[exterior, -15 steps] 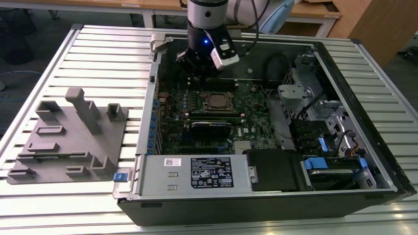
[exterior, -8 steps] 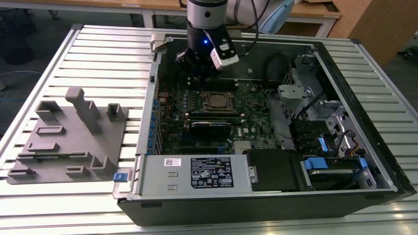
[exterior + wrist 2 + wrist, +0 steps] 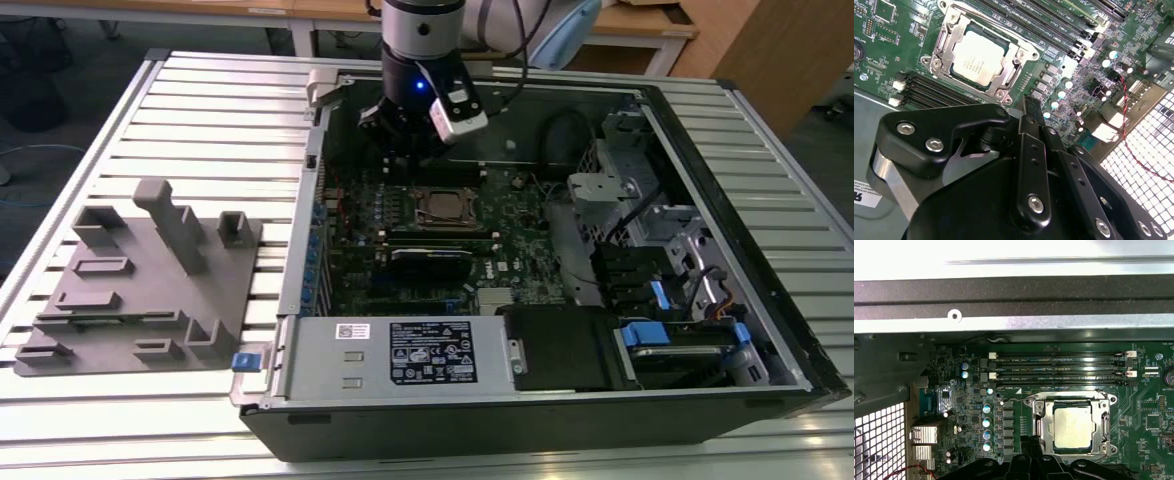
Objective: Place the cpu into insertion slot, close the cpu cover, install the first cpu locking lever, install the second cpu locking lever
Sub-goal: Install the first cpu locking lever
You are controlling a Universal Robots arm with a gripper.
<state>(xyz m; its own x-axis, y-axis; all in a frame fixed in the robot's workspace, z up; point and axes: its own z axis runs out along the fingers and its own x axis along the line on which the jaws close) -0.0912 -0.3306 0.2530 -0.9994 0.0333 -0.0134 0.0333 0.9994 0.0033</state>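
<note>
readable text: none | sticker (image 3: 431, 352) on power supply (image 3: 334, 372): illegible

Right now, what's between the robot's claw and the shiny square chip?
In the second wrist view, the metal rim of the cpu cover lies between the gripper and the cpu.

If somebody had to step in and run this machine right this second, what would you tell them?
Gripper: shut, holding nothing, hanging just beside the socket inside the open computer case.
Cpu: already seated in the insertion slot.
Cpu cover: lying down flat around the chip, so placing and closing look done.
Locking lever: its wire shows at the cover's corner. I cannot tell whether either lever is latched, so check both.
</note>
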